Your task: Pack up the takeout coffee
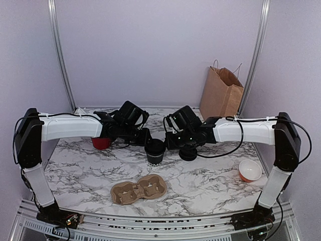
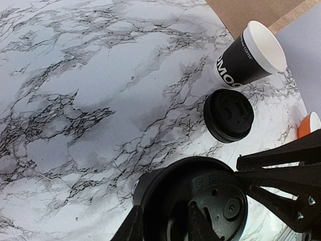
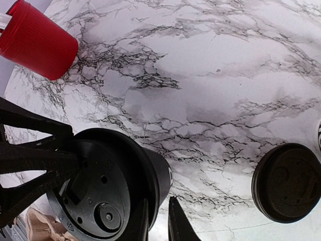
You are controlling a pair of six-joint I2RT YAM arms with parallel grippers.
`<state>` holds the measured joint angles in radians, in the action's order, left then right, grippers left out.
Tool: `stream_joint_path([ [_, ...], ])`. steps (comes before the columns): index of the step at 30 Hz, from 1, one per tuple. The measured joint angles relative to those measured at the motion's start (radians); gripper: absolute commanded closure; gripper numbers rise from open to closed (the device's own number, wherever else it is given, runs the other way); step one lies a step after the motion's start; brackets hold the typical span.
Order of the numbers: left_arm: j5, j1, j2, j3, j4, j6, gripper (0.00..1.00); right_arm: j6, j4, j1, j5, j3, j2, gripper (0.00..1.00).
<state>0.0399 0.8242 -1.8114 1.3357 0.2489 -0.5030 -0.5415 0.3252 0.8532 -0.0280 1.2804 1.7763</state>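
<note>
The takeout coffee (image 1: 155, 153), a small black cup with a black lid on it, stands mid-table between both arms. In the left wrist view my left gripper (image 2: 163, 216) is shut on the takeout coffee (image 2: 210, 196), one finger outside the wall and the other over the lid. In the right wrist view my right gripper (image 3: 158, 211) sits beside the takeout coffee (image 3: 100, 186). It is open by a narrow gap that shows only table, and one finger lies against the lid's rim.
A loose black lid (image 2: 228, 115) lies beside a second, uncovered black cup (image 2: 251, 55). A red cup (image 1: 100, 143) is behind the left arm, an orange bowl (image 1: 249, 170) right, a cardboard cup carrier (image 1: 139, 190) in front, a brown paper bag (image 1: 220, 93) at the back.
</note>
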Motion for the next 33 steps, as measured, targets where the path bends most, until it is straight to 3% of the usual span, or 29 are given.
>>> stream_joint_path([
  [16, 0.004, 0.011, -0.008, 0.038, 0.056, 0.022, 0.71, 0.024, 0.044, -0.034, -0.009, 0.003, -0.035, 0.84],
  [33, 0.003, 0.011, -0.008, 0.045, 0.080, 0.033, 0.62, 0.049, 0.043, -0.035, -0.002, 0.013, -0.049, 0.74],
])
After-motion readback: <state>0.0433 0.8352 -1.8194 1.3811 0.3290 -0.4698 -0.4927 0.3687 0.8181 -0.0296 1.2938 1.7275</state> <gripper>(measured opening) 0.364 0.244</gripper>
